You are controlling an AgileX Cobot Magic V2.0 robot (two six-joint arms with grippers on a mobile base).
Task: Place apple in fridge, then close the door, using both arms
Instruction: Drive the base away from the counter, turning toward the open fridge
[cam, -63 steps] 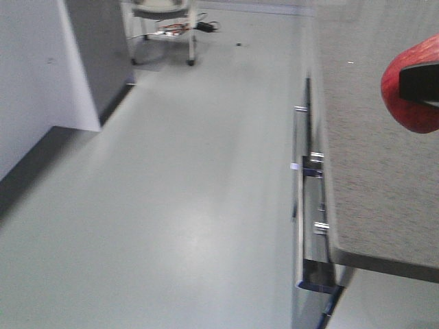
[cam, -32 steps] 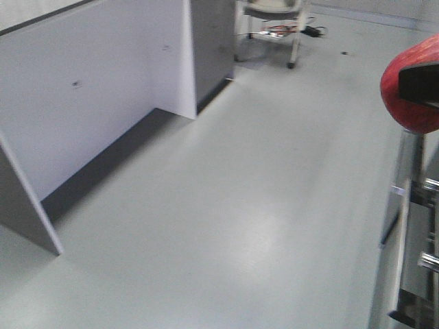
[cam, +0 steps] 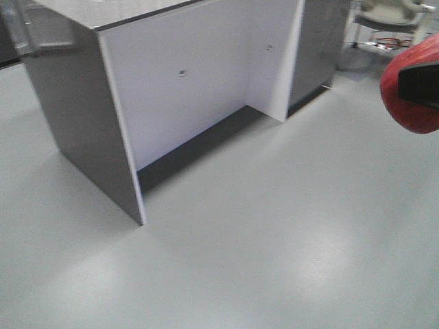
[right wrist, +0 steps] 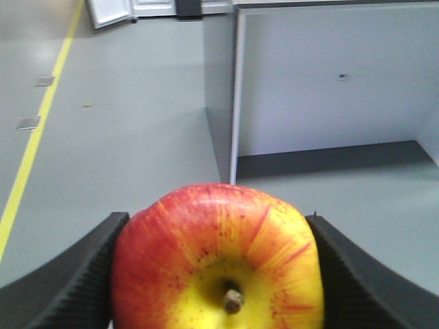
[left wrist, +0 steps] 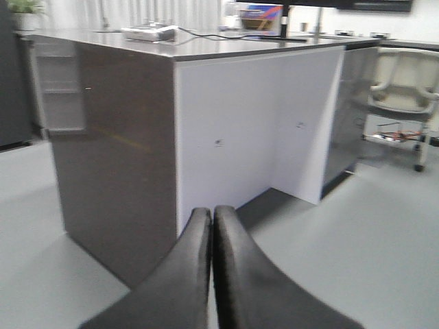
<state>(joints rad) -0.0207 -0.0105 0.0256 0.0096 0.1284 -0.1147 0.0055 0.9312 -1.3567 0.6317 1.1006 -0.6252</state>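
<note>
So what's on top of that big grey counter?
A flat pale box with a cable lies on the counter. Something colourful stands farther back. The camera looks almost level with the top, so the rest is hidden.

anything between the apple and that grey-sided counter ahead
No. The right wrist view shows only bare grey floor between the apple and the counter.
</note>
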